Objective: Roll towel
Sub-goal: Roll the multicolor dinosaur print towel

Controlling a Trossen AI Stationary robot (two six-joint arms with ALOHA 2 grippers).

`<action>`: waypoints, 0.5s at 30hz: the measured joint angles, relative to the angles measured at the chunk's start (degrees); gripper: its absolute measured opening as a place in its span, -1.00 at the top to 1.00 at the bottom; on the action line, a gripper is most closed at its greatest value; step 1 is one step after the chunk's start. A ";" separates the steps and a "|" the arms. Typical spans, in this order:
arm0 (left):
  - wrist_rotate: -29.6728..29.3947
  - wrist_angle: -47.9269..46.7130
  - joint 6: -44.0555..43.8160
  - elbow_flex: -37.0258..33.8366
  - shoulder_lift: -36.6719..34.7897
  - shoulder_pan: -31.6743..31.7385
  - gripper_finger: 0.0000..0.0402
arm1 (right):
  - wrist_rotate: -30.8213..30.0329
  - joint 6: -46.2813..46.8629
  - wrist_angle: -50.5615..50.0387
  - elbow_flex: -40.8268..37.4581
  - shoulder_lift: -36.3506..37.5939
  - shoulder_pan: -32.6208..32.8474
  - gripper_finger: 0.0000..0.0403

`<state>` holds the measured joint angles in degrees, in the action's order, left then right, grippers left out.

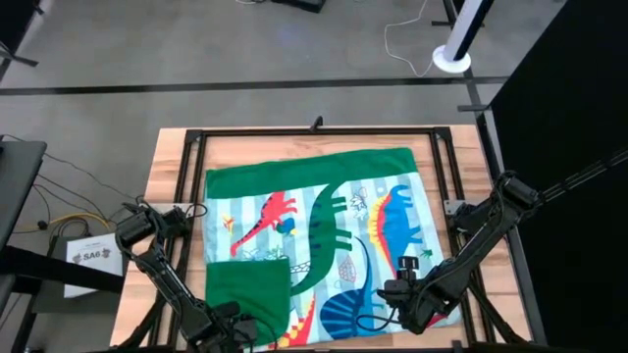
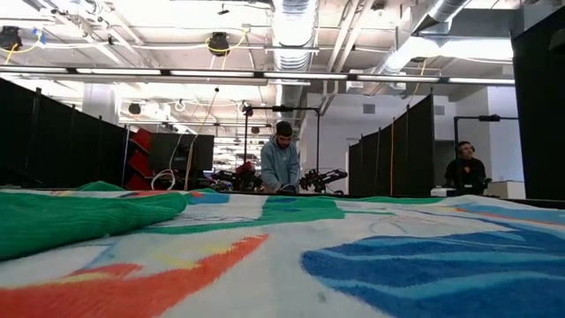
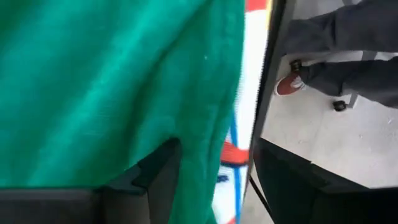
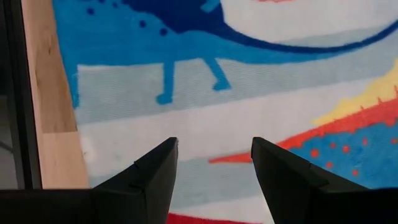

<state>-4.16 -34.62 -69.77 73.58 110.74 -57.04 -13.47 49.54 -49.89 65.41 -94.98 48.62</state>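
The towel lies flat on the counter, near-left corner folded over; both tools, left and right, hover wide at its near edge, so gripping that edge to start rolling seems next.

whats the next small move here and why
Probably lower the right gripper onto the near edge of the towel and close. Its fingers are open above flat print, while the left corner is already folded over, green side up, at the left gripper. Matching that fold would start an even roll.
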 joint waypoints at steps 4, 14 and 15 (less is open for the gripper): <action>-0.01 7.94 0.20 -1.98 0.03 -0.04 0.05 | -0.04 0.02 0.74 -0.02 0.00 0.00 0.03; -1.89 12.23 4.12 -2.51 0.04 -0.07 0.05 | -0.09 0.02 1.03 -0.02 0.00 -0.42 0.03; -1.76 11.34 3.78 -2.51 0.04 -0.07 0.05 | -0.09 0.02 1.05 -0.02 0.00 -0.51 0.03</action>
<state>-5.92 -23.28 -65.99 71.07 110.78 -57.10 -13.56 49.56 -48.84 65.39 -94.98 48.11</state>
